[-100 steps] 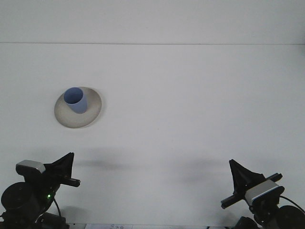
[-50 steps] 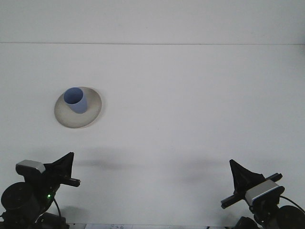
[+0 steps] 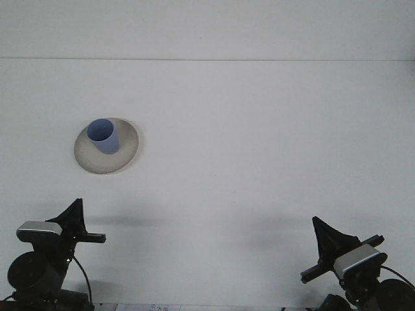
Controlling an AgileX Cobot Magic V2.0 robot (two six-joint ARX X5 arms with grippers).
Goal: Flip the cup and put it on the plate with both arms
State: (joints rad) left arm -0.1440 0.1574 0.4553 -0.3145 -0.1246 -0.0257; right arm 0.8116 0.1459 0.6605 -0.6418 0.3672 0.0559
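A blue cup stands on the cream plate at the left of the white table, mouth up and leaning slightly toward the back left. My left gripper is low at the bottom left corner, well in front of the plate, with nothing in it. At the bottom right corner sits my right gripper, far from the cup and also holding nothing. Both grippers are seen from behind as dark wedge shapes.
The table's far edge runs across the top of the view, with a pale wall behind it. The arm bases and their cables fill the two bottom corners.
My left gripper has swung to the left and turned a little. The right arm, the cup and the plate have stayed where they were.
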